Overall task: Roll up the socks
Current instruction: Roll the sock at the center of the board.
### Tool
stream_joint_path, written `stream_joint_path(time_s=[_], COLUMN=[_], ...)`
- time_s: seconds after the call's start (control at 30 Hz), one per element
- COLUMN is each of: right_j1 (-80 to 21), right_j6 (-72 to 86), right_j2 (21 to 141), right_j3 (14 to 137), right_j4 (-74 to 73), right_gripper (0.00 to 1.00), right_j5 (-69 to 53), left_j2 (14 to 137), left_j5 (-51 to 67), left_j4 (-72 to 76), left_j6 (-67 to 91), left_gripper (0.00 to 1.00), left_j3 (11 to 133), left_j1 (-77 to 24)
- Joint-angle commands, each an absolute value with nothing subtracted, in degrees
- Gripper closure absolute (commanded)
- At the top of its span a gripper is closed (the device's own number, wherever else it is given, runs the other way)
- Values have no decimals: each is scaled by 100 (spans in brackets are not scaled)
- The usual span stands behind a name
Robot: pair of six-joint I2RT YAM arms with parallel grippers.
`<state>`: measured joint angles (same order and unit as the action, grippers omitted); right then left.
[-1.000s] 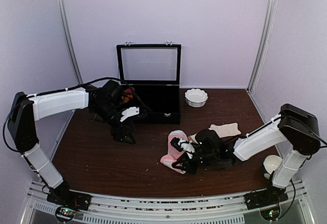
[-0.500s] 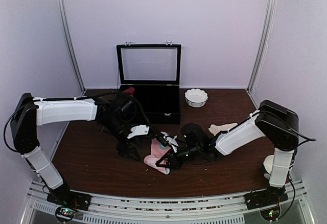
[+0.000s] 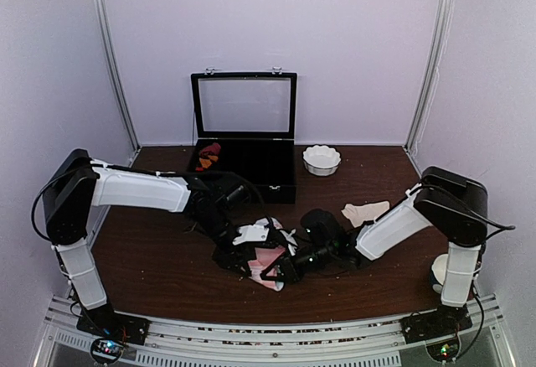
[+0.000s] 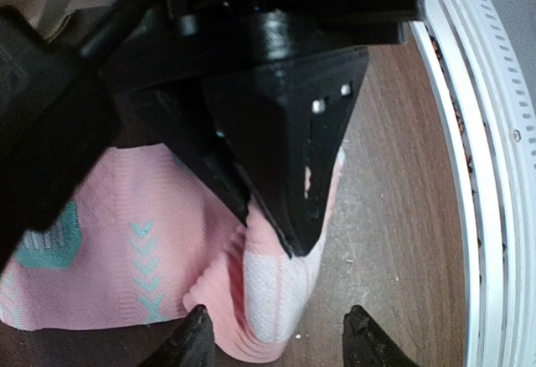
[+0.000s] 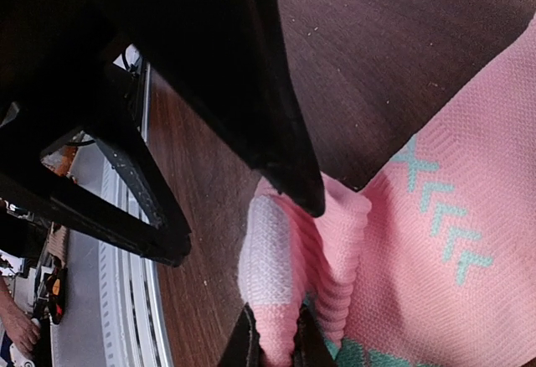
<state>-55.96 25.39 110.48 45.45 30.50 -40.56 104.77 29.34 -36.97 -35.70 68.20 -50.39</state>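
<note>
The pink sock (image 3: 268,260) with mint marks lies crumpled at the table's front centre. My right gripper (image 3: 282,269) is shut on a fold of the pink sock (image 5: 435,258) next to its white patch, with the right gripper (image 5: 275,343) pinching the fabric tight. My left gripper (image 3: 255,255) has come in from the left. In the left wrist view the left gripper (image 4: 276,342) is open, its tips either side of the white-patched end of the pink sock (image 4: 126,250), apart from the cloth. The cream sock (image 3: 366,212) lies loose to the right.
An open black box (image 3: 272,184) stands at the back centre, a dark red and orange bundle (image 3: 208,156) inside it. A white bowl (image 3: 322,159) sits to its right. A white cup (image 3: 444,271) is by the right arm's base. The metal rail (image 3: 268,333) runs along the front edge.
The right gripper has dragged the pink sock left toward the centre. The left arm swung from the box down to the sock, and its jaws have narrowed.
</note>
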Motion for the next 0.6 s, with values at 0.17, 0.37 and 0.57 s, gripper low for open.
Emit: stream_joint_path(time_s=[0.17,0.37,0.57], right_j1=[-5474,-5449,-5451], right_j6=[3099,3104,2993], right_j2=[11363,11276,11058], right_j3=[4462,4364,4130], right_j4=[3459,3631,3729], right_gripper=[100,96,89], right_j5=[-4242,-4232,-4102], left_j2=[10976,11473,11825], left_j5=[3223,3151,3067], left_j4=[-3635,-3972,-4282], left_j6=[-3692,-3657,-3647], left_gripper=[51,75,98], left_j3=[7215,7532,7711], left_j1=[-5071,-5071,-5071])
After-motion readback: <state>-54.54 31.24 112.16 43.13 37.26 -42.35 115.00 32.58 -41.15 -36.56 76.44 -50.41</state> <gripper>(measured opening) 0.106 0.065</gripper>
